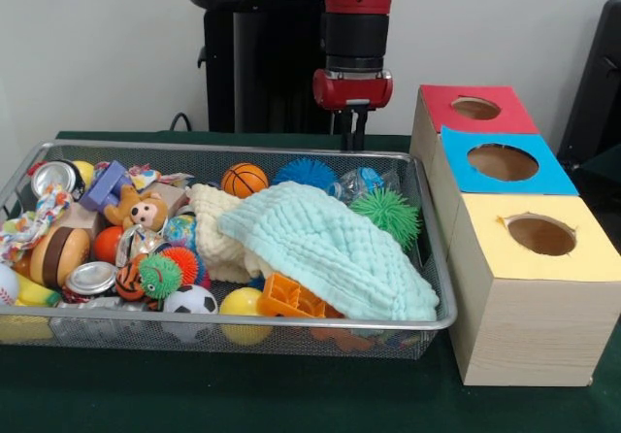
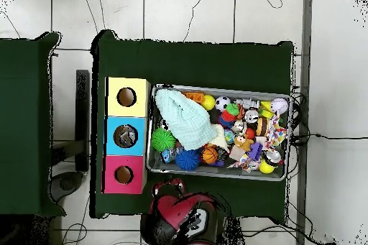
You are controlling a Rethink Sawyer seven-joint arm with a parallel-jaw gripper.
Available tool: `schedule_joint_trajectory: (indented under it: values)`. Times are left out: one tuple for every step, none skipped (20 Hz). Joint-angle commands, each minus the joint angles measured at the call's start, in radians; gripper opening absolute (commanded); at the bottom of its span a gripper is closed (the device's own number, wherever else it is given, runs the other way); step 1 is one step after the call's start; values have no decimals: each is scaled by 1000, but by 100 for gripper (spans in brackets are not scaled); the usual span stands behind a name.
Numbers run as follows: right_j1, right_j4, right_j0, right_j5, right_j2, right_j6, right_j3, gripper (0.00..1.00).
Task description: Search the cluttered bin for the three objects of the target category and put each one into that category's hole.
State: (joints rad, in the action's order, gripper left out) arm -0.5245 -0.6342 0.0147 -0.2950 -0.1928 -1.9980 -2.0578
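My gripper (image 1: pixel 353 138) is hanging just behind the wire-mesh bin's (image 1: pixel 233 324) far rim, fingers pressed together, holding nothing. A soft, quilted mint cloth (image 1: pixel 325 249) is covering much of the clutter (whatever lies beneath is hidden). Spiky green ball (image 1: pixel 392 213) and blue ball (image 1: pixel 306 173) are showing beside it. Round holes are topping the red (image 1: pixel 474 109), blue (image 1: pixel 502 162) and yellow (image 1: pixel 539 235) boxes; no writing is legible.

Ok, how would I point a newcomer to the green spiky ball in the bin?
Start at the wire mesh bin and go to its end nearest the three-hole box. Beside the pale green cloth sits the green spiky ball; the neighbouring spiky ball is blue.
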Motion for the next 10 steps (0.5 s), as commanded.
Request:
schedule_joint_trajectory:
  values:
    - [-63,-33,67,196,187,-10,112,0]
    - [-68,-34,74,209,195,-7,109,0]
    - [-77,-33,82,229,209,-1,107,0]
    - [-83,-33,87,240,216,1,104,0]
    - [-91,-31,95,256,228,5,103,0]
    - [-101,-29,100,270,237,7,100,0]
    - [-110,-28,106,283,245,9,97,0]
    - [-119,-26,111,296,253,12,91,0]
    - [-131,-22,119,314,266,16,87,0]
    - [-144,-17,127,332,279,20,82,0]
